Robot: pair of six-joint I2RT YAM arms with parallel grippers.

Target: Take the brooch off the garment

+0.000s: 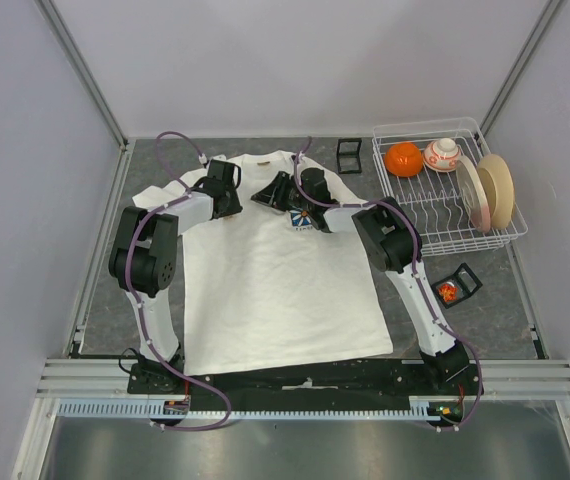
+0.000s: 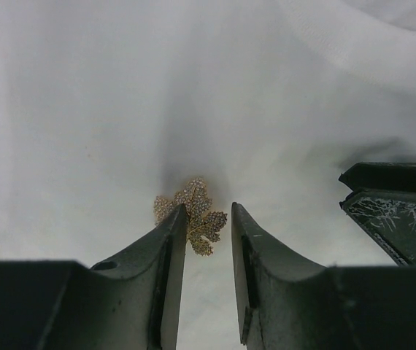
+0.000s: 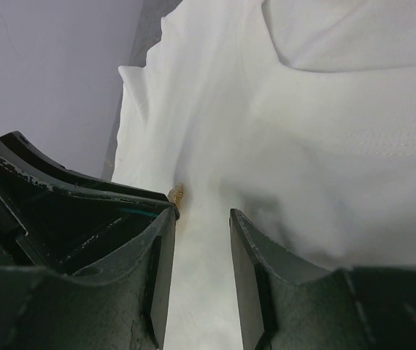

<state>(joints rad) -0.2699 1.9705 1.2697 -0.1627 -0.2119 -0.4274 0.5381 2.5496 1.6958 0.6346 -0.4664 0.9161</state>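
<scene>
The garment [image 1: 265,270], a white T-shirt with a small blue-and-white print [image 1: 302,222], lies flat on the table. The brooch [image 2: 193,214], a gold leaf set with sparkling stones, sits on the white cloth near the collar. My left gripper [image 2: 208,211] is open; its left fingertip covers part of the brooch and its right fingertip stands just beside it. My right gripper [image 3: 202,214] is open over the cloth, facing the left one; a sliver of the brooch [image 3: 177,193] shows past its left fingertip. In the top view the grippers [image 1: 227,195] [image 1: 270,195] face each other across a gap at the chest, and an edge of the brooch shows below the left one.
A white wire dish rack [image 1: 450,225] at the right holds an orange bowl [image 1: 403,158], a white-and-orange bowl [image 1: 442,153] and plates [image 1: 492,188]. A small black box [image 1: 349,152] stands by the collar; another [image 1: 456,286] holds something orange.
</scene>
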